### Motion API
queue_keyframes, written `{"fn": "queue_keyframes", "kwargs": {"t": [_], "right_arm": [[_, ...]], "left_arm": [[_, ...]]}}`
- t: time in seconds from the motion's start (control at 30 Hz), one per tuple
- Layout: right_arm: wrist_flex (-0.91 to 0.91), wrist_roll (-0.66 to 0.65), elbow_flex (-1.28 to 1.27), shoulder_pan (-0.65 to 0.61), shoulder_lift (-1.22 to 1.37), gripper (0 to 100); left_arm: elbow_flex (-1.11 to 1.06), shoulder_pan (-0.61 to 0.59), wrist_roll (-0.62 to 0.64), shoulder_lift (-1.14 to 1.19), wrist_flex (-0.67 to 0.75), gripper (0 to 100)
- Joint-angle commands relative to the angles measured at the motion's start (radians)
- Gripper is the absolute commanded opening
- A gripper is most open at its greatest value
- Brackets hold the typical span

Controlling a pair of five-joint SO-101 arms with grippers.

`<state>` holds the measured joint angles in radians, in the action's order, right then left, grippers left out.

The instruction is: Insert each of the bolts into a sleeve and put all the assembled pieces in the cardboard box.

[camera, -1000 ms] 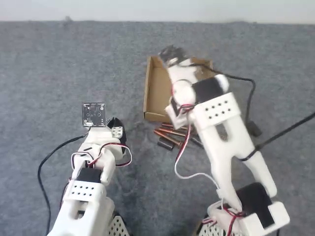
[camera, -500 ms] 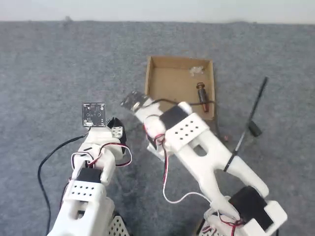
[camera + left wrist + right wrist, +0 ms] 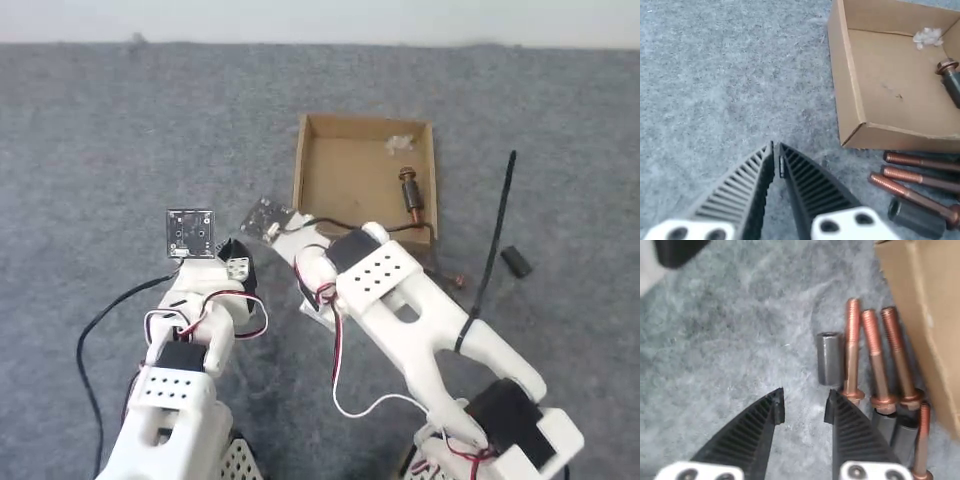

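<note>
The cardboard box (image 3: 340, 185) holds one assembled bolt and sleeve (image 3: 408, 190), which also shows in the left wrist view (image 3: 952, 82). Several copper bolts (image 3: 875, 357) lie side by side on the carpet by the box's near wall. A dark sleeve (image 3: 830, 359) lies next to them, and more sleeves (image 3: 895, 430) sit at the bolt heads. My right gripper (image 3: 804, 405) hangs open just above the carpet, close beside the lone sleeve. My left gripper (image 3: 776, 148) is shut and empty, to the left of the box (image 3: 880, 95) and the bolts (image 3: 920, 162).
In the high view the right arm (image 3: 400, 290) lies across the bolt pile. A loose black sleeve (image 3: 515, 262) and a bolt (image 3: 452, 278) lie right of the box, near a black cable (image 3: 495, 240). A white scrap (image 3: 927, 36) sits in the box's far corner.
My right arm swung from above the box back to the left, over the bolts in front of it. The assembled piece now lies in the box. The left arm stayed still.
</note>
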<state>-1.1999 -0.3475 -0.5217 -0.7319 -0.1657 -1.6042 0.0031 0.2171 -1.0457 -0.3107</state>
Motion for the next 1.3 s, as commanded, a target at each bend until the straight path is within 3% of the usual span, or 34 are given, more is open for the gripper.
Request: {"fn": "queue_keyframes", "kwargs": {"t": [0.0,0.2,0.47,0.67,0.87,1.27], "right_arm": [[0.077,-0.038,-0.041,-0.004,-0.042,11.3],[0.217,-0.041,-0.106,-0.002,-0.041,10.6],[0.308,-0.141,-0.098,0.076,0.105,10.6],[0.329,-0.144,-0.081,0.074,0.168,10.3],[0.332,-0.147,-0.080,0.073,0.171,2.9],[0.334,-0.141,-0.080,0.064,0.174,10.6]], "left_arm": [[0.007,-0.003,-0.009,-0.025,0.028,2],[0.007,-0.003,-0.009,-0.025,0.028,2],[0.007,-0.003,-0.009,-0.025,0.028,2],[0.007,-0.003,-0.009,-0.025,0.028,2],[0.007,-0.003,-0.009,-0.025,0.028,2],[0.007,-0.003,-0.009,-0.025,0.028,2]]}}
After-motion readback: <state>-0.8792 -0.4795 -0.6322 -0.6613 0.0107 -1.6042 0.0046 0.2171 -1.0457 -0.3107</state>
